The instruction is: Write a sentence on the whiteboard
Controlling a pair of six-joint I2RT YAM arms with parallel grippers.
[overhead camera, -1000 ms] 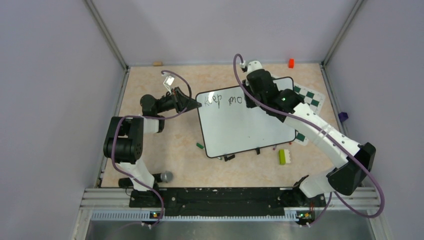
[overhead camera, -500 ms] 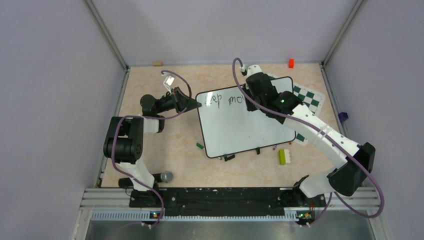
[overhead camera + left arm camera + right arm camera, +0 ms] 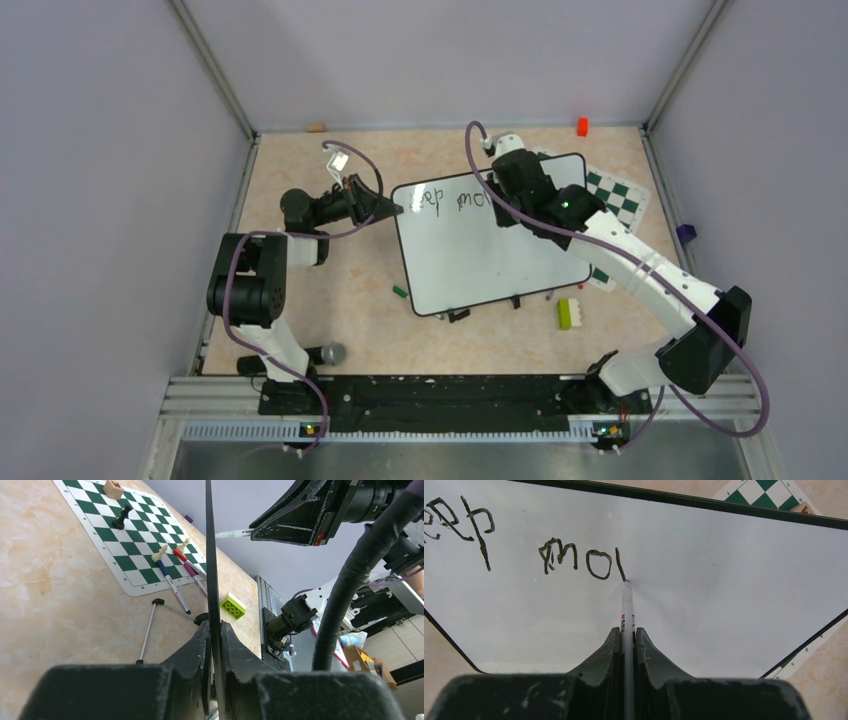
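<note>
The board [image 3: 490, 250] stands tilted above the middle of the counter [image 3: 340, 300], its far right corner over the chess mat [image 3: 618, 198]. The left tool [image 3: 388, 208] reaches in from the left and is closed on the board's far left corner. In the left wrist view its two fingers [image 3: 200, 645] pinch the thin black rim [image 3: 208, 555], which shows edge-on as a dark line. The right tool [image 3: 500, 192] hangs over the board's far edge, its fingers [image 3: 609, 647] closed narrowly on a white marker [image 3: 626, 610]. The marker points down at the board and its tip touches the white face. The sentence [image 3: 574, 560] runs along the far edge: the top view shows "Keep mo" [image 3: 450, 200], and the right wrist view shows a short slanted stroke just after the "o", with the marker tip at its lower end. Only this one line of writing shows. The rest of the board face is bare and glossy. A green brick [image 3: 566, 313] lies on the counter near the board's near right corner. A small orange block [image 3: 582, 125] sits at the far edge, well apart from the board. The left wrist view also shows chess pieces [image 3: 121, 517] standing on the mat and loose pens [image 3: 172, 587] lying at its edge.
</note>
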